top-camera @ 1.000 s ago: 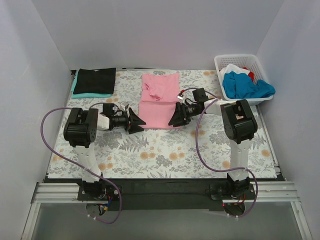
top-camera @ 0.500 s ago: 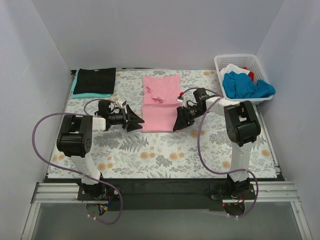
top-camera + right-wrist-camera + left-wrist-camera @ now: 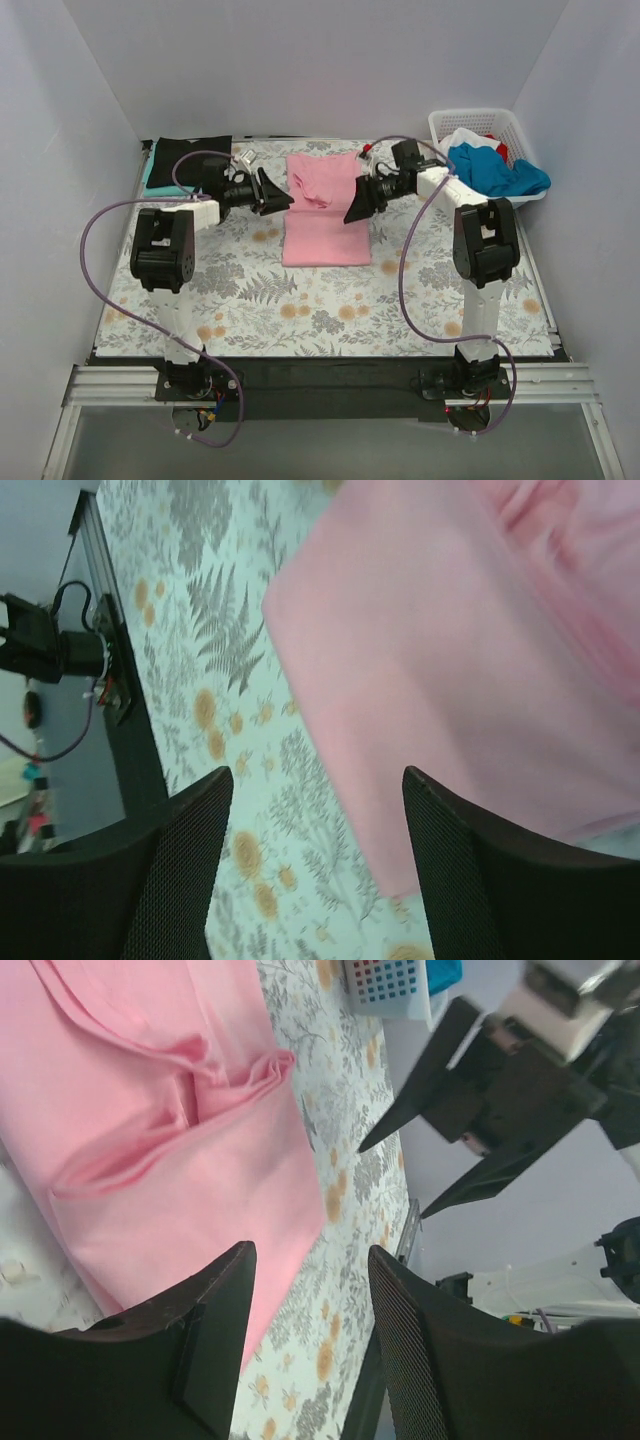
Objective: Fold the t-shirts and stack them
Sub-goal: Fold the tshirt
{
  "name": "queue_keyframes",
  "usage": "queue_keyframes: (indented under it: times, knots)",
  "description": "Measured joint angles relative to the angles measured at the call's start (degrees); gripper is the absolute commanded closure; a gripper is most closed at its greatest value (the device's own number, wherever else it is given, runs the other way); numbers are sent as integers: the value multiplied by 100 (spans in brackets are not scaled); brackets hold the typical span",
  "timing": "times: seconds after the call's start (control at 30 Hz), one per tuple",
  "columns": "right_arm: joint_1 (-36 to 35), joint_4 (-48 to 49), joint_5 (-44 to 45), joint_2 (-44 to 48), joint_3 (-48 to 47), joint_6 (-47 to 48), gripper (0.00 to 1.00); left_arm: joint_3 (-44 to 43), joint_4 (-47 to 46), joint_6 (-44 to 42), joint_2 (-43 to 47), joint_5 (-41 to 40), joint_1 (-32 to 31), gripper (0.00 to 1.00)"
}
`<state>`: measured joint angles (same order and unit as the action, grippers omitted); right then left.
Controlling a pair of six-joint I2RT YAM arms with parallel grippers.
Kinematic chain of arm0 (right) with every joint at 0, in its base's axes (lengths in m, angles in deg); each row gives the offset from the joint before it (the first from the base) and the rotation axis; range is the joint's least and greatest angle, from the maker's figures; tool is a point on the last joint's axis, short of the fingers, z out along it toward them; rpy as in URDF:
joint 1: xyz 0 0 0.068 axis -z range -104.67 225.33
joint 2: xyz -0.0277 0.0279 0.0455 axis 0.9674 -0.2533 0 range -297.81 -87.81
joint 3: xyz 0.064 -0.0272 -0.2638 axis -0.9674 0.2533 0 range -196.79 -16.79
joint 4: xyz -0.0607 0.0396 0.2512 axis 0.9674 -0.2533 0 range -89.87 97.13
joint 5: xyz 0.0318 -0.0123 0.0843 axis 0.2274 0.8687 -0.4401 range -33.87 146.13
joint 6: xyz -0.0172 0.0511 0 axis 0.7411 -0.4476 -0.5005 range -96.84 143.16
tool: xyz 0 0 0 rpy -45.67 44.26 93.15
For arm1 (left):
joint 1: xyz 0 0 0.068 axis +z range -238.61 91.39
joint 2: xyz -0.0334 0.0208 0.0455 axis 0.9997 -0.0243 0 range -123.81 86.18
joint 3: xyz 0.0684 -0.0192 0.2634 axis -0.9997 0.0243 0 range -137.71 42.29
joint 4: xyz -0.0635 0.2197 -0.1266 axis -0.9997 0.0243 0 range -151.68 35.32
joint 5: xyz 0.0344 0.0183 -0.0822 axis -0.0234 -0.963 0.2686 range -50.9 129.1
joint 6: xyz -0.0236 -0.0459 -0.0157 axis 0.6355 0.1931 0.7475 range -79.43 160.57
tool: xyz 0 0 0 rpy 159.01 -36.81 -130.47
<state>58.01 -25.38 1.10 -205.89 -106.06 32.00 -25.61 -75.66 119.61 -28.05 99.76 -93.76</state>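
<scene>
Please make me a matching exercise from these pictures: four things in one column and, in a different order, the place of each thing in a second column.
Things
1. pink t-shirt
2. black t-shirt
3. blue t-shirt
4. basket

Places
A. far right corner
B. lying in the basket
C. middle of the tablecloth
D. far left corner, on a teal t-shirt

Pairs: 1-C, 2-D, 3-B, 4-A

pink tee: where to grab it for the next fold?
Likely the far end of the pink t-shirt, at its side edges: left gripper from its left, right gripper from its right, both open there. That end is rumpled, giving raised folds to pinch; the near half lies flat.
</scene>
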Motion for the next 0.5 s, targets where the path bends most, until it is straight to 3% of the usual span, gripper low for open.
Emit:
queue_keyframes:
  times: [0.2,0.5]
  knots:
    - [157,426,-44,-673,-1211,-254,47,-848,-184,90,-953,-216,-197,57]
    - [304,726,13,-1904,-1399,-608,55,-1141,-376,170,-1646,-420,-323,57]
